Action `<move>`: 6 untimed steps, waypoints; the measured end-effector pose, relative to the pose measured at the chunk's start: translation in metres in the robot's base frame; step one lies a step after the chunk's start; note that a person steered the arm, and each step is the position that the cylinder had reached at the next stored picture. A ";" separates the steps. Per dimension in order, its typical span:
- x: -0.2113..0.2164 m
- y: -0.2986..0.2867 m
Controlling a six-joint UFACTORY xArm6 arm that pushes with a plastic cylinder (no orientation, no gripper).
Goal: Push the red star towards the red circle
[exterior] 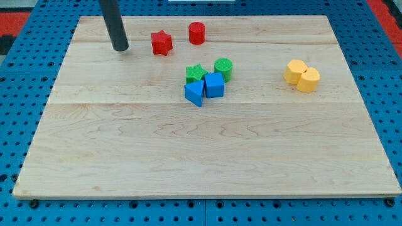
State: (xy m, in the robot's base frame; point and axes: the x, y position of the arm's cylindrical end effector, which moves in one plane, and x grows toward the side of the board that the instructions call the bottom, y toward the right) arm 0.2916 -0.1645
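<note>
**Tip lining up left of star**

Surface is carrying everything. Rod is running out of frame at top, so the arm is hidden. No jaws on this tool, nothing gripped. My tip is sitting just left of red star, apart, placed for a rightward push. Red circle is sitting near the star's right. Green, blue and yellow blocks are lying clear of that line; some shapes hard to make out.

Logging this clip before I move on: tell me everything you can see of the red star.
The red star is a small, chunky block with blunt points, matte red like painted wood or plastic. It lies flat near the view's top edge of the wooden board. Nothing touches it. The red circle stands just to its right, slightly higher in the view, with a gap between. My tip rests on the board to the star's left, also apart from it.
</note>
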 end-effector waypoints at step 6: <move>-0.009 0.066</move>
